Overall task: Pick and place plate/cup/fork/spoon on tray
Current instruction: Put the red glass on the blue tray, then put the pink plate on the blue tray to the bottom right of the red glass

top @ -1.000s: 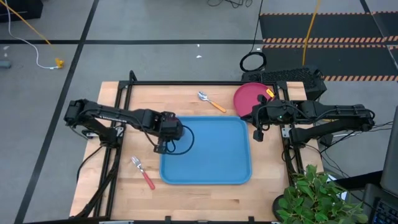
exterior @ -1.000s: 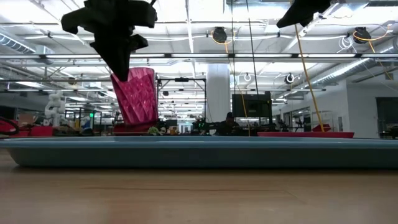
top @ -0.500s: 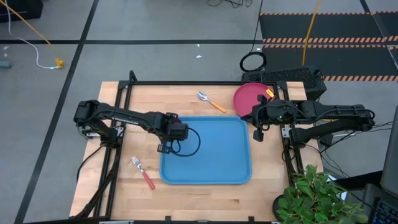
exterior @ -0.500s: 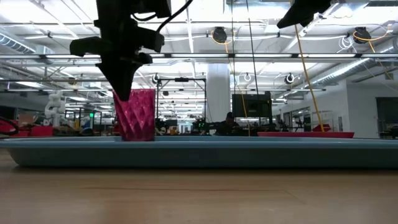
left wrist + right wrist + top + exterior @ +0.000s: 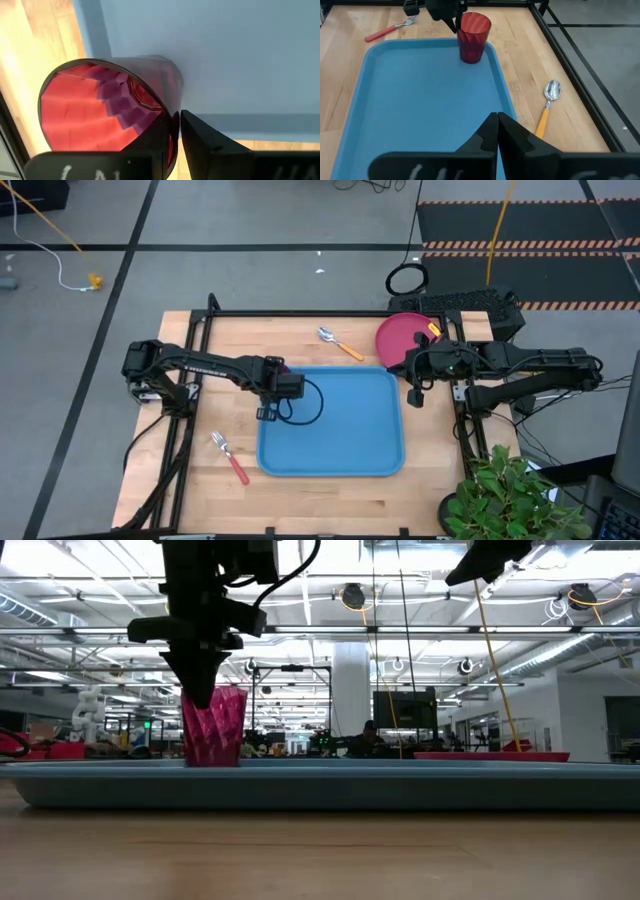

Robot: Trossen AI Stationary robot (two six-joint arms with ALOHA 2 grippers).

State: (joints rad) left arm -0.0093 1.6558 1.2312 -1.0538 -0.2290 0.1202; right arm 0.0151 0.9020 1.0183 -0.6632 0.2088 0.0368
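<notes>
The dark red cup [image 5: 472,37] stands upright on its base in the far left corner of the blue tray [image 5: 340,450]. My left gripper [image 5: 176,120] comes down on its rim; in the high view the hand hides the cup. My right gripper [image 5: 497,117] hangs shut and empty above the tray's right edge. The pinkish-red plate [image 5: 400,335] lies on the table at the far right, partly under the right arm. The orange-handled spoon [image 5: 340,343] lies beyond the tray. The red-handled fork [image 5: 228,455] lies left of the tray. My left gripper has the cup's wall at the rim [image 5: 175,131] between its fingers, one finger [image 5: 157,145] inside the cup and one [image 5: 205,145] outside. The fingers come steeply from above. The cup stands upright with its base on the tray [image 5: 400,785].
A potted plant [image 5: 500,500] overhangs the table's near right corner. A black device [image 5: 470,305] sits behind the plate. Black frame rails run along the left, far and right edges. The tray's middle and right part hold nothing.
My left gripper has come down and a little toward the table's right with the cup. The cup, which hung tilted just over the tray, has turned upright and now stands on the tray floor.
</notes>
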